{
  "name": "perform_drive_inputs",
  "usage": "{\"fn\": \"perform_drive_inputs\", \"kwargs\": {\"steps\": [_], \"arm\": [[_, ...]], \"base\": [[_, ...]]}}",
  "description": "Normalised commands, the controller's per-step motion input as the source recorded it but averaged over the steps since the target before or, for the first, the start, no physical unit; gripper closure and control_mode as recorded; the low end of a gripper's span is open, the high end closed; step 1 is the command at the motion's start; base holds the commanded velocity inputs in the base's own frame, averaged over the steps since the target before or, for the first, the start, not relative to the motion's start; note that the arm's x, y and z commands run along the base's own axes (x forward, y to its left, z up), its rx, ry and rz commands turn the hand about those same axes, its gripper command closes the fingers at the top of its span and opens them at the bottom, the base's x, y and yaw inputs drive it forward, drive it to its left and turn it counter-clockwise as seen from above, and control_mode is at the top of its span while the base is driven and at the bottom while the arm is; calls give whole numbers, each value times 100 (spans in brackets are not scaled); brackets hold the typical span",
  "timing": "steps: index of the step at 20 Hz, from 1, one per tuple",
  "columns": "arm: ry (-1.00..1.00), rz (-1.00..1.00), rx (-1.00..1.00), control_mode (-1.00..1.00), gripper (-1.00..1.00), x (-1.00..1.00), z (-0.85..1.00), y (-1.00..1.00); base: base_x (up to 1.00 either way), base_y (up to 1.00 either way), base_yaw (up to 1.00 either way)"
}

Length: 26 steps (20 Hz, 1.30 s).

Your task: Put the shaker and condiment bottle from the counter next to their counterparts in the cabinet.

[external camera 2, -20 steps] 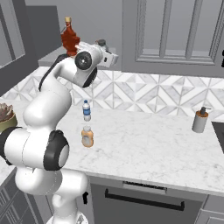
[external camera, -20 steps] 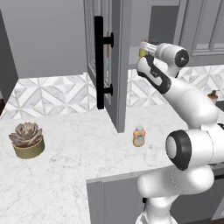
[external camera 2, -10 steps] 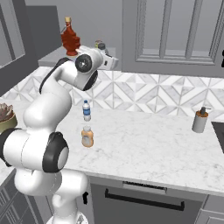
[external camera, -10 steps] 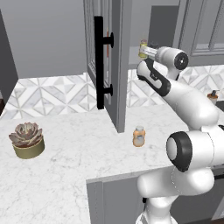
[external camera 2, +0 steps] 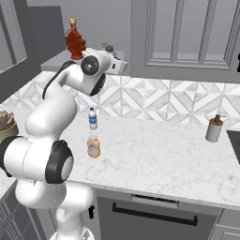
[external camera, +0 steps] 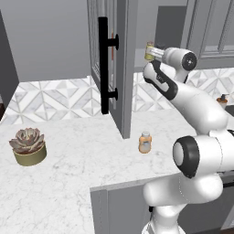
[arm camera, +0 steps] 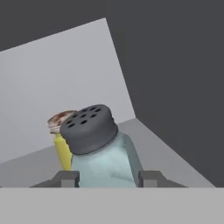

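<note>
i see the cabinet (external camera: 119, 68) in the upper middle of the left base view with its door swung open toward me. on its shelf, in the hand view, a yellow bottle (arm camera: 62, 144) with a brownish top stands near the back wall, just behind the shaker (arm camera: 101, 148). in the right base view a dark red bottle (external camera 2: 75, 41) stands on the shelf at upper left.

the gripper (arm camera: 107, 178) is closed on the shaker's pale teal glass, one finger on each side, the dark holed cap tilted toward upper left of the hand view. in the left base view the hand sits at upper right of centre, at the cabinet opening.

the orange condiment bottle (external camera: 145, 142) stands on the counter (external camera: 82, 169) at centre, below the door edge; in the right base view a small water bottle (external camera 2: 93, 118) stands just behind it.

compared with a second ago, the hand has pushed further toward the shelf, and the bottles on the counter have stayed put.
</note>
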Motion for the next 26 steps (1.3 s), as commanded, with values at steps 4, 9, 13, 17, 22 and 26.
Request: {"fn": "perform_drive_inputs", "kwargs": {"steps": [4, 9, 13, 17, 22, 26], "arm": [[0, 0, 0, -100, -100, 17, -43, 2], [0, 0, 0, -100, -100, 1, -36, 0], [0, 0, 0, -100, -100, -9, -28, 0], [0, 0, 0, -100, -100, -36, -18, -6], [0, 0, 0, -100, -100, -53, -9, -15], [0, 0, 2, -100, -100, -72, -12, -22]], "base": [[0, 0, 0], [0, 0, 0], [0, 0, 0], [0, 0, 0], [0, 0, 0], [0, 0, 0]]}}
